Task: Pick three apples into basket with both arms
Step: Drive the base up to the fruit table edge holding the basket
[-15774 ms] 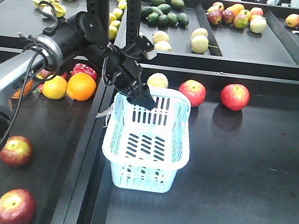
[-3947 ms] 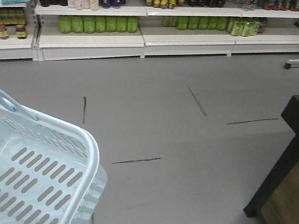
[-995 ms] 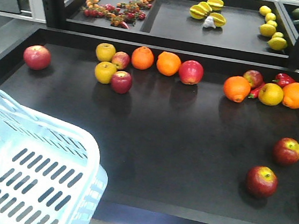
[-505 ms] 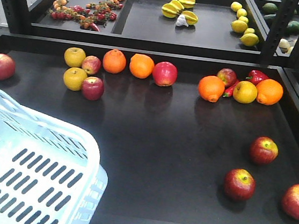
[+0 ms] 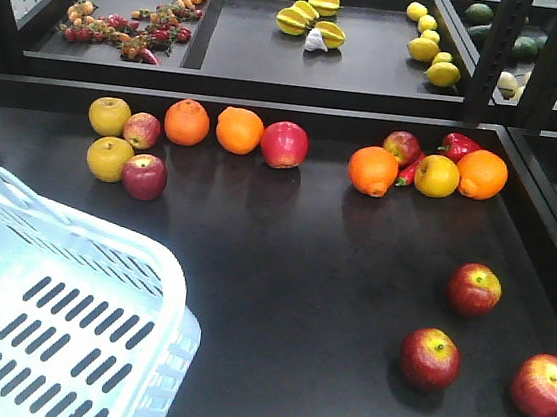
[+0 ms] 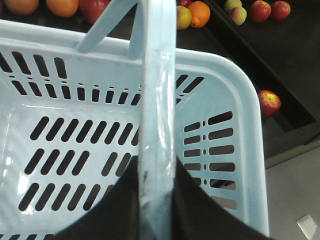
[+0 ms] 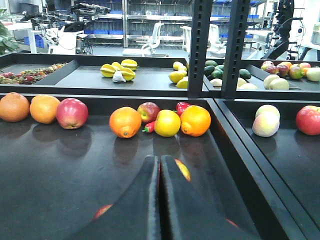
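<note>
The left gripper [image 6: 159, 202] sits at the bottom centre of the left wrist view. Its two black fingers [image 6: 120, 210] are clamped tight on either side of the hoop handle [image 6: 159, 100] of the pale-blue rectangular plastic basket with slotted sides [image 6: 235, 95]. In the front view this basket fills the lower left corner, overlapping the near edge of the black display tray [image 5: 303, 262]; whether it touches the tray cannot be told.

The right gripper [image 7: 160, 167] is at the bottom centre of its own wrist view. Its dark fingers are pressed together with only a thin slit between them, and it grips nothing.

The three round dark-red apples with yellowish patches [image 5: 475, 289] [image 5: 430, 359] [image 5: 545, 388] lie on the tray at the lower right of the front view, well apart from the basket. Two round oranges [image 5: 187, 122] sit side by side in the upper middle.
</note>
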Motion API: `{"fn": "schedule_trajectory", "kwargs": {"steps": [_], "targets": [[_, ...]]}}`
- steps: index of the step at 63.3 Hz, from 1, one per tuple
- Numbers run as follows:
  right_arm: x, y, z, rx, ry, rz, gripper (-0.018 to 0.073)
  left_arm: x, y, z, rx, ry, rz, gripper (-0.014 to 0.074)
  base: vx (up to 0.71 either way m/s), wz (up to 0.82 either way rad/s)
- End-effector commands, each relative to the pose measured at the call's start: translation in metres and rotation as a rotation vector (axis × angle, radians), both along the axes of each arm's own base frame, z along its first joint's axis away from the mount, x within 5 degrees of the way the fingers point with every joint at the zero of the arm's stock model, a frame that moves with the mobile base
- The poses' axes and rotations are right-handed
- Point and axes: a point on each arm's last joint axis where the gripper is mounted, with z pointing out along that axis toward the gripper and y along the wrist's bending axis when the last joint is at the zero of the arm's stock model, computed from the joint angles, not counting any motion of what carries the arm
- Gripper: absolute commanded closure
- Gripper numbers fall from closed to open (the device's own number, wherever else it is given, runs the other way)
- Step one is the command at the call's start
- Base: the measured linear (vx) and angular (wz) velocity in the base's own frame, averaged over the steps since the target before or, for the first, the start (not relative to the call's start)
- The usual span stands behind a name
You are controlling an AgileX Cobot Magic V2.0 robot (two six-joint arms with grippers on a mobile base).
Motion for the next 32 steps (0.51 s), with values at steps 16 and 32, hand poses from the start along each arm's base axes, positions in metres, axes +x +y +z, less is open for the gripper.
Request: {"fn": "schedule_trajectory", "kwargs": {"steps": [16,32], "targets": [[-0.0002,0.0004,0.0025,-0.015,-0.068,0.003,0.0564,0.0035,-0.0012,0.0163,-0.071,-0.091,0.019,0.0603,0.06,-0.04],[-0.0002,0.0004,0.0025,-0.015,-0.068,0.003,0.0564,0.0035,-0.0012,0.0163,-0.071,-0.091,0.019,0.0603,0.06,-0.02]]}}
